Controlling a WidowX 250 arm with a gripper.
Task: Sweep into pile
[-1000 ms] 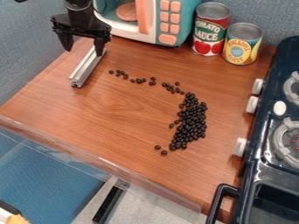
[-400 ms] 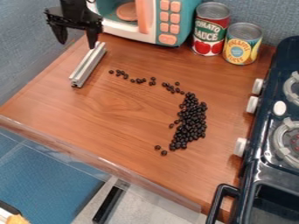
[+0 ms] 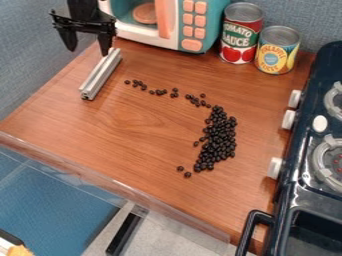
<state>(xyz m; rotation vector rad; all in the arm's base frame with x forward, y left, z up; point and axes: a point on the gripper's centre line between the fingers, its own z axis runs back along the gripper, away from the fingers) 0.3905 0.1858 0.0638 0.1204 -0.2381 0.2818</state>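
Note:
The black gripper [image 3: 87, 50] hangs at the upper left with its two fingers spread and nothing between them. Its right fingertip is at the far end of a silver metal bar [image 3: 101, 74], which lies slantwise on the wooden surface; whether they touch I cannot tell. Small black beans [image 3: 219, 137] form a dense elongated heap right of the middle. A thin, broken trail of beans [image 3: 160, 92] runs from the heap's top toward the upper left. Two loose beans [image 3: 184, 172] lie just off its lower left end.
A toy microwave [image 3: 167, 22] stands at the back edge. Right of it are a tomato sauce can [image 3: 241, 33] and a yellow pineapple can [image 3: 277, 50]. The dark toy stove [image 3: 304, 200] borders the right side. A clear rim [image 3: 113, 185] runs along the wooden surface's front edge.
The gripper has shifted slightly left and up, and its right fingertip has come off the bar's upper part toward its far end. Bar and beans look unmoved.

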